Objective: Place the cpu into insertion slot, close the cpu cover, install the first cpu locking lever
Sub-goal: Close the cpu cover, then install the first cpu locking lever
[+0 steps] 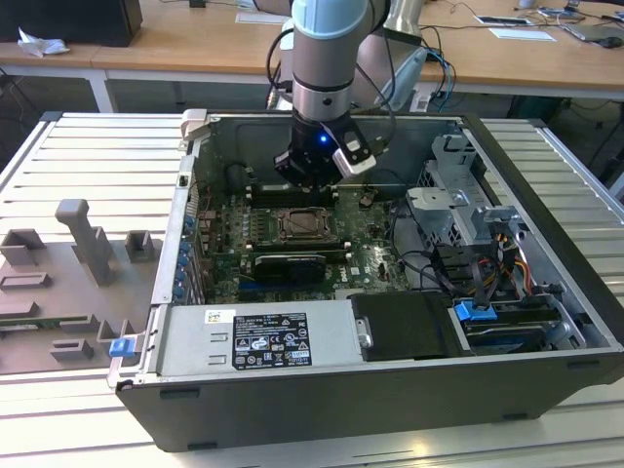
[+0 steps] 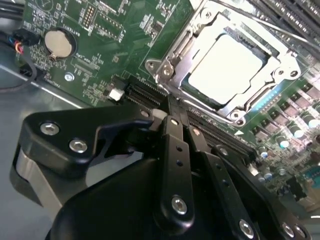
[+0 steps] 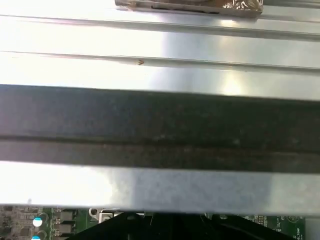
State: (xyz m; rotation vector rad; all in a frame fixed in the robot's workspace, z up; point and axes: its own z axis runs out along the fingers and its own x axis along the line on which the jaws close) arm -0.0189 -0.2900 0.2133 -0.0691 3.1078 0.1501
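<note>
Gripper [image 2: 172, 107], fingers drawn together on nothing, tips just short of the cpu cover [image 2: 172, 62] corner. Ahead of them the cpu [image 2: 225, 67] sits in the insertion slot [image 1: 303, 226] (cover lowered around it).

Brightly lit from overhead. Strong glare on the cpu [image 2: 227, 67] just ahead of the gripper [image 2: 175, 117]; close black gripper linkages sharp, in focus.
</note>
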